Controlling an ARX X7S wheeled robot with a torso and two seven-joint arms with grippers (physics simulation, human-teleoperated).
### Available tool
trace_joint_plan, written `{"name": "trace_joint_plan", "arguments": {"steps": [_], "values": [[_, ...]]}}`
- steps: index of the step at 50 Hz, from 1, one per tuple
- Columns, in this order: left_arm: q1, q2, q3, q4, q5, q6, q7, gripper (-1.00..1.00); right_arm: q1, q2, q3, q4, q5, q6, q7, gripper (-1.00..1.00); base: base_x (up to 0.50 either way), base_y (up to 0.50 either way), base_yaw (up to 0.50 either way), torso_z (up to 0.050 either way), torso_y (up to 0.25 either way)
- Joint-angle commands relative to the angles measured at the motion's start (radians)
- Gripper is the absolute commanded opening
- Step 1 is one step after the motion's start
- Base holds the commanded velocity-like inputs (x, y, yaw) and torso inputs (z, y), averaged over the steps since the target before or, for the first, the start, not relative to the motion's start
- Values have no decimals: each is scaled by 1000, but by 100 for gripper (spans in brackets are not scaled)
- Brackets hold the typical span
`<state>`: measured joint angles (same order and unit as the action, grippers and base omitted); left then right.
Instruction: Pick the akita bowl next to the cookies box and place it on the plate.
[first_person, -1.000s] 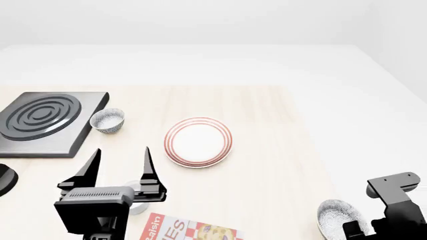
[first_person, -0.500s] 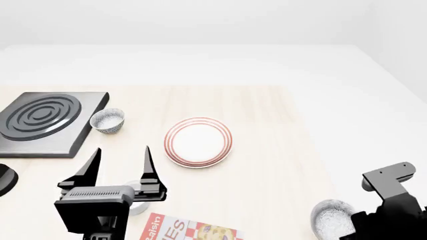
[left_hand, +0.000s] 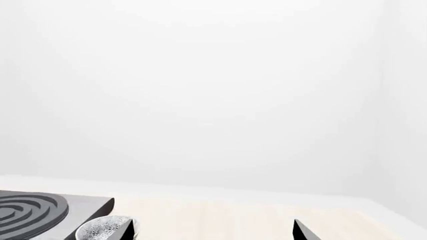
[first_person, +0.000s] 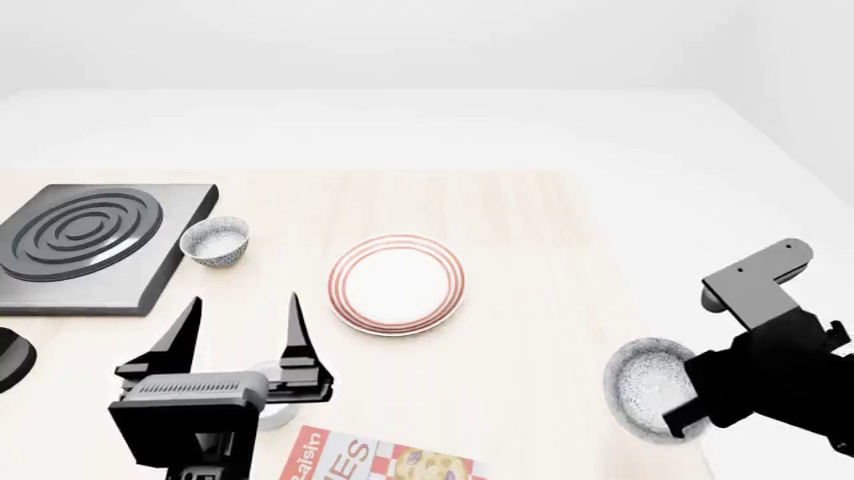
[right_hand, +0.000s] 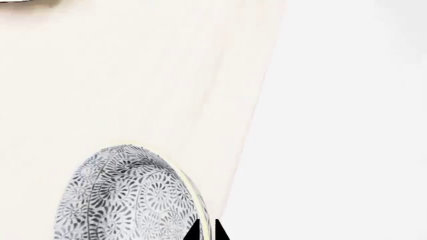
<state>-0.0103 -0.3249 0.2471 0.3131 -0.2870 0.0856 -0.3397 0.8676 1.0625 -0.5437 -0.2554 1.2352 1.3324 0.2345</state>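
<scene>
The akita bowl (first_person: 646, 387) hangs tilted on its side above the table's front right corner, its pale inside facing the plate. My right gripper (first_person: 686, 404) is shut on its rim. In the right wrist view the two fingertips of that gripper (right_hand: 205, 232) pinch the rim of the speckled bowl (right_hand: 127, 200). The plate (first_person: 396, 283) with red rings lies at mid-table, with nothing on it. A corner of the cookies box (first_person: 380, 462) shows at the front edge. My left gripper (first_person: 242, 322) stands open over the table, its fingers wide apart in the left wrist view (left_hand: 213, 233).
A second speckled bowl (first_person: 215, 241) sits beside the dark ringed burner block (first_person: 87, 245) at the back left; both also show as bowl (left_hand: 100, 230) and block (left_hand: 40, 212). A small white cup (first_person: 274, 405) lies under the left gripper. The table's right edge (first_person: 627, 300) runs near the held bowl.
My right arm has risen and moved toward the plate, carrying the bowl up off the front right corner and tipping it more on its side. The left arm has stayed still.
</scene>
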Motion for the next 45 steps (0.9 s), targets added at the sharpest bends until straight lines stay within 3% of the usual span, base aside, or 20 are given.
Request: {"name": "trace_joint_plan", "arguments": {"steps": [1, 13, 21, 26, 28, 36, 42, 45], "values": [[4, 19, -17, 0, 16, 2, 13, 100, 289, -115, -15, 20, -87, 96, -55, -100, 0, 0, 0, 0, 0], [7, 5, 6, 2, 29, -22, 19, 100, 494, -316, -144, 301, -313, -98, -219, -100, 0, 0, 0, 0, 0], [23, -18, 12, 1, 24, -4, 43, 100, 582, -608, -295, 806, -540, -431, -424, -100, 0, 0, 0, 0, 0], [38, -29, 21, -10, -6, 19, 80, 100, 675, -843, -314, 1304, -641, -731, -541, -100, 0, 0, 0, 0, 0], [55, -32, 22, -6, -11, 42, 89, 100, 716, -965, -305, 1563, -681, -880, -590, -100, 0, 0, 0, 0, 0], [69, -49, 0, -18, -43, 54, 97, 100, 702, -1061, 108, 1564, -797, -863, -578, -100, 0, 0, 0, 0, 0], [75, -59, -33, -25, -75, 62, 90, 100, 688, -1062, 98, 1564, -464, -830, -477, -100, 0, 0, 0, 0, 2], [90, -64, -35, -23, -74, 79, 96, 100, 677, -1062, -71, 1564, -263, -842, -490, -100, 0, 0, 0, 0, 0]]}}
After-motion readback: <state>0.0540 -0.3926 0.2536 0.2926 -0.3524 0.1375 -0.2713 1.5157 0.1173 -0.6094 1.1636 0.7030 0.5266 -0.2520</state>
